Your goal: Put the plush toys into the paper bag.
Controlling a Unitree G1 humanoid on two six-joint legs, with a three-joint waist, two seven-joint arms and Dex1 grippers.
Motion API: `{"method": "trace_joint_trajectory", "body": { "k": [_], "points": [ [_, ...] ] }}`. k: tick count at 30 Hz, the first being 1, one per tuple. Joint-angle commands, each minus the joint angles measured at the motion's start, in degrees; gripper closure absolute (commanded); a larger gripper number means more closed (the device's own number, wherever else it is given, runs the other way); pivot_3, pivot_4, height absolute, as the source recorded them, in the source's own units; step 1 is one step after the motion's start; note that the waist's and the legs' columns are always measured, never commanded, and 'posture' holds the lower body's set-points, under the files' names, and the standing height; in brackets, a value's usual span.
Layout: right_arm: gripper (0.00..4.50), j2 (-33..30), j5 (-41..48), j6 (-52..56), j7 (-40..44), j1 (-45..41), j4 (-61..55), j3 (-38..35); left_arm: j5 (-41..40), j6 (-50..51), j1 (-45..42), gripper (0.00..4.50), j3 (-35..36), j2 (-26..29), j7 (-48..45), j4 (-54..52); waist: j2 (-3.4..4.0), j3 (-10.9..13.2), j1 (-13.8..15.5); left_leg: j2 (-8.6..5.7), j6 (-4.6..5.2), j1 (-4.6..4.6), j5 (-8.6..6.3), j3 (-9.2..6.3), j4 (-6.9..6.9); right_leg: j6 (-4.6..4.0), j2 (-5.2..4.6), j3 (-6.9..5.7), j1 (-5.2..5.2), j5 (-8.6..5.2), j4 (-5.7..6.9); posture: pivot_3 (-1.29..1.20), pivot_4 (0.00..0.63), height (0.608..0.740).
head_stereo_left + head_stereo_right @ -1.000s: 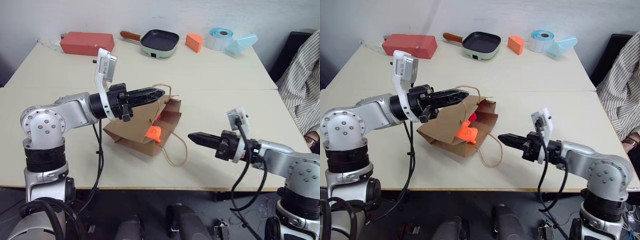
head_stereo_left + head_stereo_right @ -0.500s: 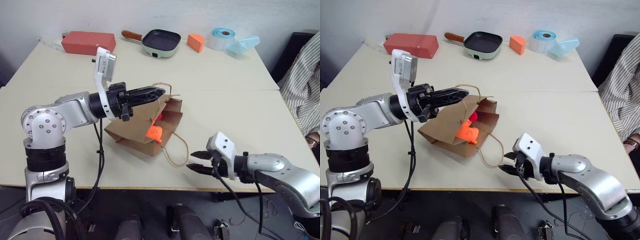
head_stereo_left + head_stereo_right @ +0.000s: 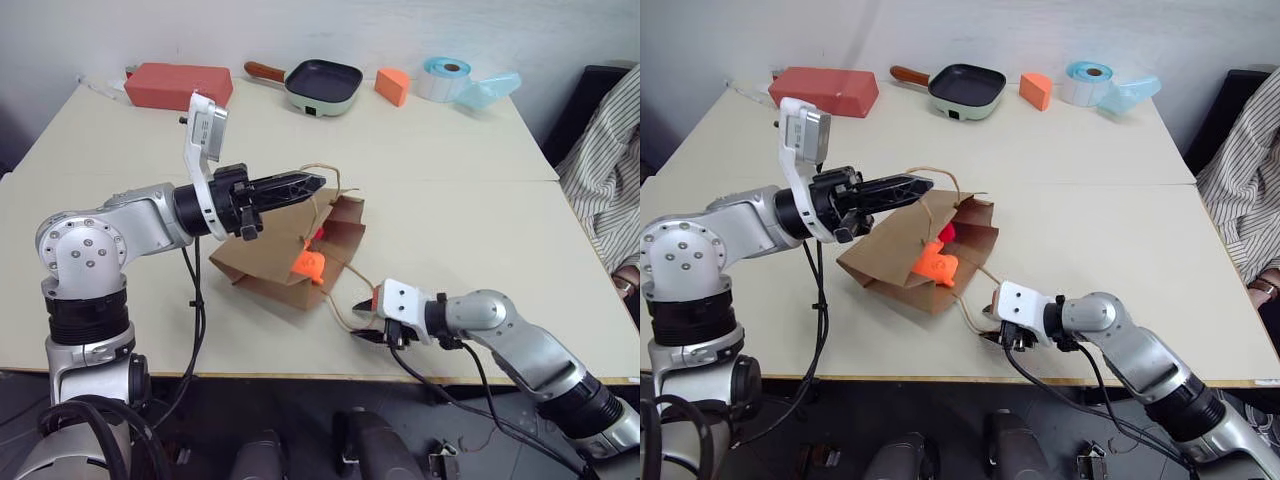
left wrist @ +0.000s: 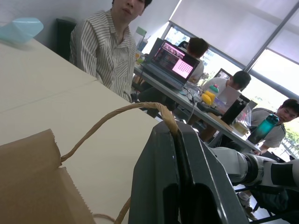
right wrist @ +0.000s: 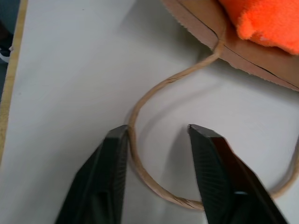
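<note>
While the left gripper [image 3: 312, 182] pinches one handle, the right gripper [image 5: 158, 135] straddles the other handle [image 5: 154, 154], half-open.

right end effector [image 5: 156, 140] | lowered, rolled | now astride lower handle [image 5: 154, 93]

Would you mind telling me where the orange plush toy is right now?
The orange plush toy lies in the mouth of the paper bag at the table's middle, just beyond the right gripper.
</note>
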Motion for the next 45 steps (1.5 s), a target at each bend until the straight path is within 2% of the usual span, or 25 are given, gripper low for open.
{"method": "trace_joint_trajectory", "body": {
  "k": [1,3,9,13,15,19,21,23,28,32,40,45],
  "points": [
    [3.80,0.2,-0.3,0.7,1.1,0.9,0.3,-2.0,-1.2,-0.5,-0.7,4.50,1.5,0.7,-0.1,-1.7,0.00,0.0,0.0,0.00,0.00,0.00,0.00,0.00,0.01,0.00,-0.01,0.00,0.00,0.00,0.02,0.00,0.150,0.740],
    [4.48,-0.1,1.1,1.4,1.8,1.4,-1.3,-3.7,-1.0,-0.7,-0.7,4.50,1.5,0.6,-0.2,-1.5,0.00,0.0,0.1,-0.01,0.00,0.00,0.00,0.00,0.02,0.00,-0.01,0.00,0.00,0.00,0.04,0.00,0.150,0.740],
    [4.48,-0.7,19.0,12.6,6.5,0.1,-8.2,-17.2,-0.4,-1.4,-1.0,4.50,0.8,-0.1,-0.8,-1.2,0.00,0.0,0.4,-0.01,0.01,-0.06,-0.01,0.00,0.02,0.00,-0.02,-0.01,-0.03,0.00,0.02,0.00,0.150,0.740],
    [4.48,-6.0,31.8,18.0,12.7,-3.9,-10.6,-28.9,0.2,-2.3,-2.3,4.50,0.6,-0.6,-1.6,0.1,0.01,0.0,0.6,-0.01,0.02,-0.06,-0.01,-0.02,0.01,0.00,-0.02,-0.04,-0.03,0.00,0.01,0.00,0.150,0.740],
    [4.48,-8.8,34.6,17.7,14.8,-6.6,-11.7,-32.6,-0.5,-2.8,-3.6,4.50,1.2,-1.5,-1.2,1.2,0.00,0.0,0.6,-0.01,0.04,-0.10,-0.02,-0.05,0.00,0.00,-0.03,-0.07,-0.03,0.00,-0.05,0.00,0.150,0.740],
    [4.48,-12.0,38.4,17.7,15.8,-15.7,-13.0,-35.3,-1.4,-3.8,-6.1,4.50,2.6,-3.8,0.1,3.7,0.01,0.0,0.4,-0.01,0.05,-0.14,-0.03,-0.09,-0.01,0.00,-0.02,-0.12,-0.03,0.00,-0.08,0.00,0.150,0.740],
    [4.48,-11.4,36.6,16.6,14.4,-20.2,-13.0,-33.4,0.6,-5.0,-6.1,4.50,1.6,-4.7,-0.3,4.2,0.01,0.0,0.3,0.00,0.04,-0.12,-0.03,-0.09,-0.02,0.00,-0.02,-0.12,-0.03,0.00,-0.06,0.00,0.150,0.740],
    [4.48,-9.4,29.7,11.2,12.8,-21.0,-13.2,-29.6,2.8,-6.0,-5.0,4.50,0.2,-5.4,-0.5,4.0,0.01,0.0,0.3,0.00,0.03,-0.11,-0.02,-0.09,-0.01,0.00,-0.02,-0.12,-0.03,0.00,-0.05,0.00,0.150,0.740],
    [4.48,-9.4,13.7,-1.6,12.4,-14.4,-10.9,-21.8,6.6,-7.9,-2.3,4.50,-2.6,-6.3,-1.2,2.2,-0.01,0.0,0.6,-0.01,0.04,-0.15,-0.03,-0.08,-0.02,0.00,-0.04,-0.12,-0.02,0.00,-0.15,0.00,0.150,0.740],
    [4.48,-8.4,11.5,-5.1,11.2,-13.3,-9.5,-22.7,6.0,-8.3,-3.0,4.50,-1.3,-7.2,-1.6,2.2,-0.01,0.0,0.7,-0.01,0.06,-0.38,-0.02,-0.10,0.06,0.00,-0.05,-0.16,-0.21,0.00,-0.10,0.00,0.150,0.740],
    [4.48,-7.8,13.9,-4.1,10.9,-17.0,-6.6,-26.3,6.0,-9.1,-7.5,4.50,0.5,-8.0,-2.2,5.5,-0.01,0.0,0.4,0.00,0.04,-0.30,-0.02,-0.14,0.09,0.00,-0.04,-0.19,-0.17,0.00,0.01,0.00,0.150,0.740],
    [4.48,-7.0,11.3,-5.7,11.1,-15.1,-7.0,-23.6,8.9,-8.9,-5.5,4.50,-2.7,-7.1,-4.3,4.4,-0.01,0.0,0.5,0.00,0.05,-0.32,-0.02,-0.14,0.10,0.00,-0.06,-0.20,-0.16,0.00,-0.02,0.00,0.150,0.740]
  ]
}}
